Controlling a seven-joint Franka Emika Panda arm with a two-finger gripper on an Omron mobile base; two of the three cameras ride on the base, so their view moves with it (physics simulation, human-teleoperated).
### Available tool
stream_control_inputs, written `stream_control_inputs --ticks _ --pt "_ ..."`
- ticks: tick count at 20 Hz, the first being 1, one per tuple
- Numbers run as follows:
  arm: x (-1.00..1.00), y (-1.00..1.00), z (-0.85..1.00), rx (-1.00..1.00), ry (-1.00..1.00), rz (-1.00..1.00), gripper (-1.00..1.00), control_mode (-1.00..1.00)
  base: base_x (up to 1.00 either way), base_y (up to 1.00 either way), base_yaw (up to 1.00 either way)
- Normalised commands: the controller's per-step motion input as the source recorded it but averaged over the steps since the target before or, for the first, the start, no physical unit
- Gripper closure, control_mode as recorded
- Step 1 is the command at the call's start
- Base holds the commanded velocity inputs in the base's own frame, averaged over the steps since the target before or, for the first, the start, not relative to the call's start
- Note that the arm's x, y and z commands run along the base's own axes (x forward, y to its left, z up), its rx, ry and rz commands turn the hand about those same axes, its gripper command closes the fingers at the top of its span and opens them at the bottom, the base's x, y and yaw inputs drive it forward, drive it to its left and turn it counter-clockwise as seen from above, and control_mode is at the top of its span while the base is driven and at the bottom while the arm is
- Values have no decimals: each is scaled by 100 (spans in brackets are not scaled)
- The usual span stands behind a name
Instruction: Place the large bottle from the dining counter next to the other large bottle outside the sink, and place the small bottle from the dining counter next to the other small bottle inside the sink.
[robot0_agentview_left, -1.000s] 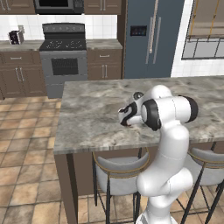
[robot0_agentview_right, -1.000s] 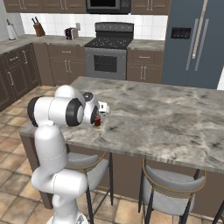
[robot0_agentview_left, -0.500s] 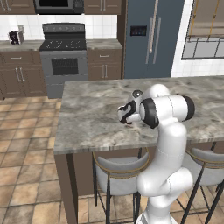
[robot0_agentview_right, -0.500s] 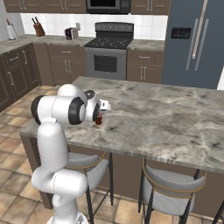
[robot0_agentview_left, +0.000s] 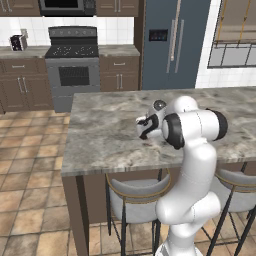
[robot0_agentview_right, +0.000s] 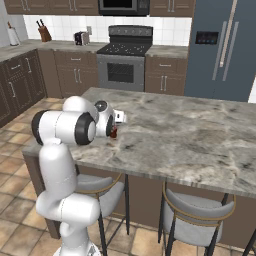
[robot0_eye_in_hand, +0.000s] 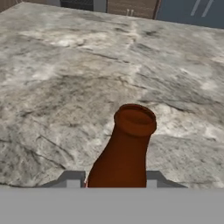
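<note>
Gripper (robot0_eye_in_hand: 116, 183) clamped on small bottle (robot0_eye_in_hand: 124, 153) near dining counter (robot0_agentview_left: 110, 135) front edge; pickup step, next lift straight up, carry to sink.

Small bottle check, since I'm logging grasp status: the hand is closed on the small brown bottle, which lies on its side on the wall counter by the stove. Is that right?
Not quite. The hand is closed on the small bottle, but the place is wrong: the bottle is at the dining counter, the grey marbled island, not the wall counter, as the right base view shows. Nor does it lie on its side: the hand view shows its neck pointing up.
</note>
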Motion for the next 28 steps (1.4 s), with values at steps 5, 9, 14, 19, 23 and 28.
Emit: stream_control_inputs --ticks 5,9,14,19,23,28 --pt "-26 0 38 1 -9 -3 100 -100 0 0 0" --pt "-28 3 11 1 -5 -2 100 -100 0 0 0" --pt "-21 2 0 0 -4 -1 100 -100 0 0 0" --pt "-1 2 0 0 0 0 100 -100 0 0 0" --pt "0 1 0 0 0 0 100 -100 0 0 0" --pt "-1 0 0 1 0 0 100 100 -16 3 0"
